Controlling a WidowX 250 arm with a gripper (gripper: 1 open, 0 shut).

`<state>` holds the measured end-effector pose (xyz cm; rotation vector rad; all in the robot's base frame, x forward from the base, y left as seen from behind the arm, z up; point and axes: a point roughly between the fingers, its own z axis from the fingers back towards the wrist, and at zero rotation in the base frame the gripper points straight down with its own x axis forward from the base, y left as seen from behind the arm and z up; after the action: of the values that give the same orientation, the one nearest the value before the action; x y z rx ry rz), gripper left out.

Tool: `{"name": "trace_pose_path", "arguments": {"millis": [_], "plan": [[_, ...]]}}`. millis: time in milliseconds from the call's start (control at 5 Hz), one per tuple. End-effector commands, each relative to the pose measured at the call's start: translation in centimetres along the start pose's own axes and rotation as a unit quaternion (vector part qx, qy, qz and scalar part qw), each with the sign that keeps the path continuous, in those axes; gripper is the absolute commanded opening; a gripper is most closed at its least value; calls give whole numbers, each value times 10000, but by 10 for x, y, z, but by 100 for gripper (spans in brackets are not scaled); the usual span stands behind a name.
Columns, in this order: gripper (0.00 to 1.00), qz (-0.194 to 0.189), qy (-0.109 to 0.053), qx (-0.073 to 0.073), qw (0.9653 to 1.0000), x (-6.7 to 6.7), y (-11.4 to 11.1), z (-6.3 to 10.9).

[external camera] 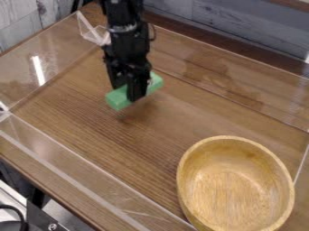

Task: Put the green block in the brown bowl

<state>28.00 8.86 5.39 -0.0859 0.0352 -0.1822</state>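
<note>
I have the gripper (130, 88) pinching the green block (133, 93), which looks just clear of the table (85, 144), up and left of the brown bowl (236, 185). I judge this the lift; next I carry it rightward over that bowl's rim. Bare wood lies between, clear walls well outside.

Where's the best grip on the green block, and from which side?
From straight above, jaws across the narrow width at mid-length of the green block. It's a slim bar with flat parallel long sides, so a central pinch should stay balanced. The gripper is already closed on it that way.
</note>
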Motion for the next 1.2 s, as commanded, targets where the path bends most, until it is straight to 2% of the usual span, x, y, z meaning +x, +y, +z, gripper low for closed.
{"name": "trace_pose_path", "arguments": {"millis": [0,200,400,1000], "plan": [[0,345,-510,290,9977,12,9,51],[0,647,-720,340,9947,15,12,83],[0,817,-904,398,9917,20,28,101],[0,715,-1162,498,9894,39,59,66]]}}
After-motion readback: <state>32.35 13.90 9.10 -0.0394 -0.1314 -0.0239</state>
